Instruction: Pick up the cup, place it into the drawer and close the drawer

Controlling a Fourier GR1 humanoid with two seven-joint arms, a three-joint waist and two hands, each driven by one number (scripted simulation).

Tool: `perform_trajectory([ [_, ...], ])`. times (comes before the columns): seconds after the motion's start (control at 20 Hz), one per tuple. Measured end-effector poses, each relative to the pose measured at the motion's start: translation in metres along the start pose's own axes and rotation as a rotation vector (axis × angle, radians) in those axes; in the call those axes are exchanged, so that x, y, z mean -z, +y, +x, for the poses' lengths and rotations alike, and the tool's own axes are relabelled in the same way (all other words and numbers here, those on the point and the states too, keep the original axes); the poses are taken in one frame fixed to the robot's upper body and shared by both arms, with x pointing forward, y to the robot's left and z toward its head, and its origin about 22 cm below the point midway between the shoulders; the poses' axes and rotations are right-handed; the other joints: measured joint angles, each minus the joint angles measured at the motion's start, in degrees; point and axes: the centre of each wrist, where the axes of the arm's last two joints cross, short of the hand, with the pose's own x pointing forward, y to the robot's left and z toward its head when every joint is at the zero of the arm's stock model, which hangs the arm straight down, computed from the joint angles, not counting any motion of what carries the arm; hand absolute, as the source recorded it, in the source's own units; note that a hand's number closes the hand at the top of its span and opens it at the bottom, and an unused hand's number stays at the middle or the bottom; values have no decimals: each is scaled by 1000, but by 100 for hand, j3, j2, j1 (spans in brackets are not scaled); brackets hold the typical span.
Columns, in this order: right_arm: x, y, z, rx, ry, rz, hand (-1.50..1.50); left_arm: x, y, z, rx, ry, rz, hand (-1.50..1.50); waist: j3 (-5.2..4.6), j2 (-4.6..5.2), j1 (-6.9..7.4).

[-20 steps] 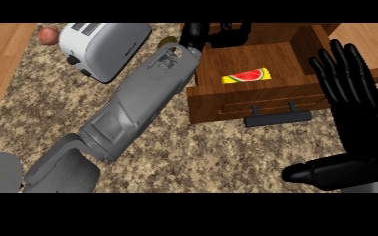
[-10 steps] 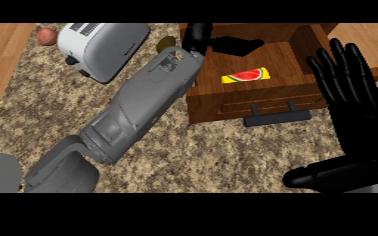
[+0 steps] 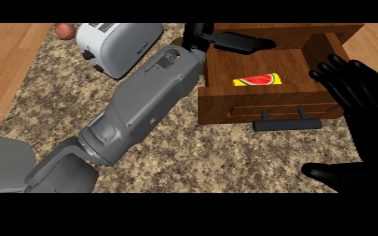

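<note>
The black left hand (image 3: 201,34) lies over the back left corner of the open brown wooden drawer (image 3: 221,107), toward the speckled stone counter's (image 3: 214,155) far edge; whether it grasps anything cannot be told. The black right hand (image 3: 353,87) rests at the counter's right edge, fingers apart and straight. A yellow object with a watermelon picture (image 3: 258,80) lies in the drawer; whether it is the cup cannot be made out. A white toaster (image 3: 118,45) stands far left.

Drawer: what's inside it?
A yellow object with a watermelon picture lies in the drawer; whether it is the cup cannot be made out. The left hand covers the back-left corner; anything beneath it is hidden.
</note>
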Motion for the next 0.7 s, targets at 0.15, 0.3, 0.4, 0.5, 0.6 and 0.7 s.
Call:
perform_trajectory([
  [0.15,-6,-5,3,-36,15,38,150,1,14,3,-36,-3,30,-150,-2,-31,120],
  [0.3,-10,-11,7,-118,32,90,150,-3,28,6,-71,-8,60,-150,-4,-65,238],
  [0.4,-15,-13,8,-179,52,118,150,-8,39,6,-87,-6,88,-150,-5,-89,309],
  [0.5,-16,-13,8,-221,71,137,150,-15,59,7,-98,2,116,-150,-5,-101,367],
  [0.6,-18,-11,13,-263,88,157,150,-25,77,7,-100,9,144,-150,-6,-111,395],
  [0.7,-20,-10,11,-306,113,174,150,-39,94,7,-107,17,165,-150,-7,-114,431],
])
